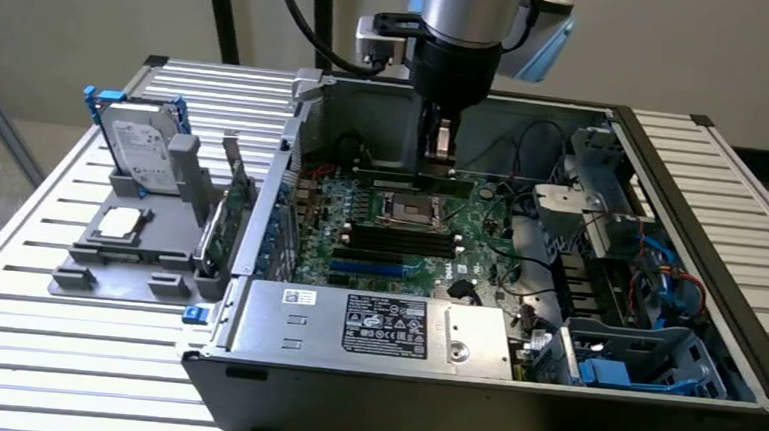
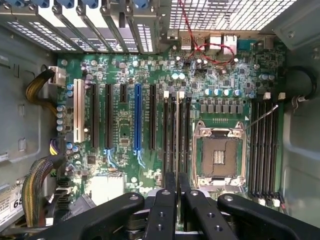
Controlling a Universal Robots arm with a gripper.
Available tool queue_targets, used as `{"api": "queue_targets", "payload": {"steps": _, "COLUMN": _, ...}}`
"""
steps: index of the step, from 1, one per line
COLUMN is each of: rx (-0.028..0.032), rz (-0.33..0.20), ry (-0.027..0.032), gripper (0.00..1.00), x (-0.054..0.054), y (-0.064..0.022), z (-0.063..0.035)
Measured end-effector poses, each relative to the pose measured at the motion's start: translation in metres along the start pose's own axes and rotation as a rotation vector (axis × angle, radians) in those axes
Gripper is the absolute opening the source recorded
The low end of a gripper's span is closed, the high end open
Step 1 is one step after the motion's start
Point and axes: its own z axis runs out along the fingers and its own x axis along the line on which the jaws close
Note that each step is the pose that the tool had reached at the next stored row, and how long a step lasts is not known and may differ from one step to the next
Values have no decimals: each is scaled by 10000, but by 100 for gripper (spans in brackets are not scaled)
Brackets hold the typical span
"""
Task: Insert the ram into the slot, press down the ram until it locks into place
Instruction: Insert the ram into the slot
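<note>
The ram [image 2: 176,150], judged light, stiff and fragile, is being gripped by its flat faces in clamped jaws, upper centre of the exterior view, above the slot [image 2: 165,140] near the processor socket [image 2: 220,157].

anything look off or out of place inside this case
A thin metal lever sticks out diagonally across the black memory slots beside the empty cpu socket, as if unlatched. Nothing else looks askew; the gripper holds the ram edge-on over the motherboard.
</note>
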Motion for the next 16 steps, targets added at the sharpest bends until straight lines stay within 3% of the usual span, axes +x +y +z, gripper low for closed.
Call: {"api": "queue_targets", "payload": {"steps": 16, "rx": 1, "rz": 137, "ry": -5, "gripper": 13, "x": 97, "y": -36, "z": 289}}
